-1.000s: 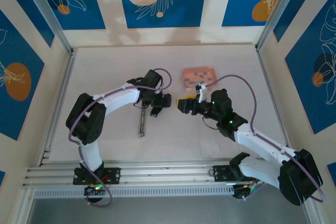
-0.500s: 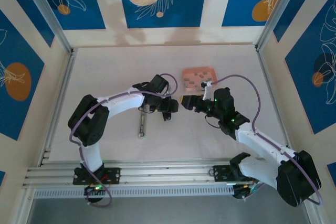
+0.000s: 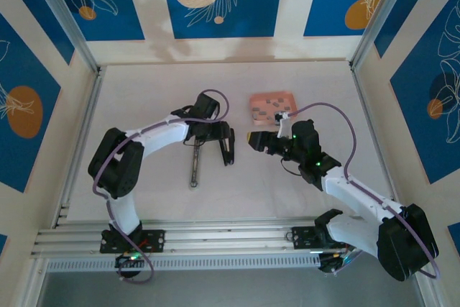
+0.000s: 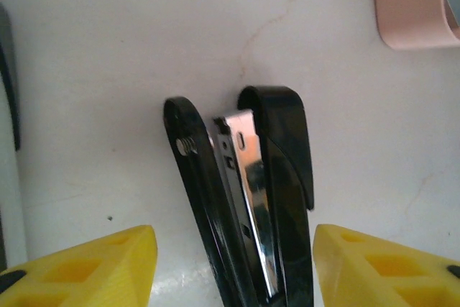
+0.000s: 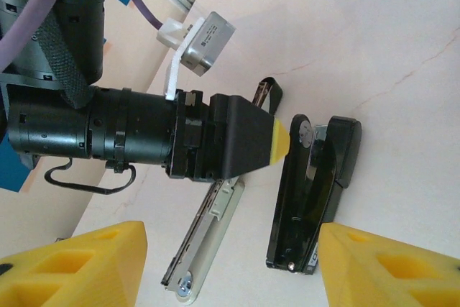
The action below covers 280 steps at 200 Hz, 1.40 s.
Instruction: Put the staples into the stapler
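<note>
On the table (image 3: 144, 91), left of centre: a slim grey bar (image 3: 194, 167) lies flat by itself, just left of the stapler.
Left gripper (image 4: 233, 267): released. Its yellow fingers (image 4: 86, 267) stand either side of the stapler, with bare table showing in both gaps.
Stapler (image 4: 266, 177): black, lying on its side near the middle of the table. The arm and base are splayed a little, with the shiny metal channel showing between them.
Right gripper (image 3: 255, 140): released. Its jaws are wide apart with nothing between them, and it faces the stapler from just to the right.
Tray (image 3: 287, 98): salmon-pink, behind the right gripper and apart from the stapler.
Staples (image 3: 269, 102): dull grey patches lying in the tray.
</note>
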Available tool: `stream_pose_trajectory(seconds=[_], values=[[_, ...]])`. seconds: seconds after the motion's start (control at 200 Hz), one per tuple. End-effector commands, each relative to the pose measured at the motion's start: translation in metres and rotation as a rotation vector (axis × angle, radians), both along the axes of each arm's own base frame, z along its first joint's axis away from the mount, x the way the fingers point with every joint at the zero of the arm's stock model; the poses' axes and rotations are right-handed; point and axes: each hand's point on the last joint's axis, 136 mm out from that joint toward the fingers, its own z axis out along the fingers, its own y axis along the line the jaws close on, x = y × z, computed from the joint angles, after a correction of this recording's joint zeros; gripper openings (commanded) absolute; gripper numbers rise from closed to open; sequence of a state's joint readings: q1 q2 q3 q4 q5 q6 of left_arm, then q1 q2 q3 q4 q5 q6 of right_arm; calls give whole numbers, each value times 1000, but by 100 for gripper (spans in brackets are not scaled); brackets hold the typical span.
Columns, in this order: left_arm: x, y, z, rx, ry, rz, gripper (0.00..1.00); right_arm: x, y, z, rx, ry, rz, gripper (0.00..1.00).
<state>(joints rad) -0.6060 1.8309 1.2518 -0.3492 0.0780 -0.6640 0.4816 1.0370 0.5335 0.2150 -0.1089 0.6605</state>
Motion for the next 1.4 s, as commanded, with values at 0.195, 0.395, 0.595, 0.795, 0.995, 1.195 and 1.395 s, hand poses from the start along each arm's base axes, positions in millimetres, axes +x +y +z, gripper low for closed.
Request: stream_pose_trajectory(seconds=[0.195,0.395,0.595,0.795,0.995,1.195,1.395], values=[[14,-6,-20,-32,46,42,52,4,-1,8,10,-10,11,65],[12,-4,-30,-22,63,47,39,4,-3,5,5,-8,10,65],[8,-1,-33,-17,68,52,27,4,-4,1,9,-3,4,65],[4,1,-41,0,88,45,31,5,-4,-1,11,0,8,65],[3,-4,-44,-9,94,36,32,4,-4,-2,10,0,10,64],[2,-8,-47,-13,104,25,31,3,-4,-2,12,-1,12,64],[2,-8,-41,-15,86,26,21,1,-5,8,30,-32,10,64]])
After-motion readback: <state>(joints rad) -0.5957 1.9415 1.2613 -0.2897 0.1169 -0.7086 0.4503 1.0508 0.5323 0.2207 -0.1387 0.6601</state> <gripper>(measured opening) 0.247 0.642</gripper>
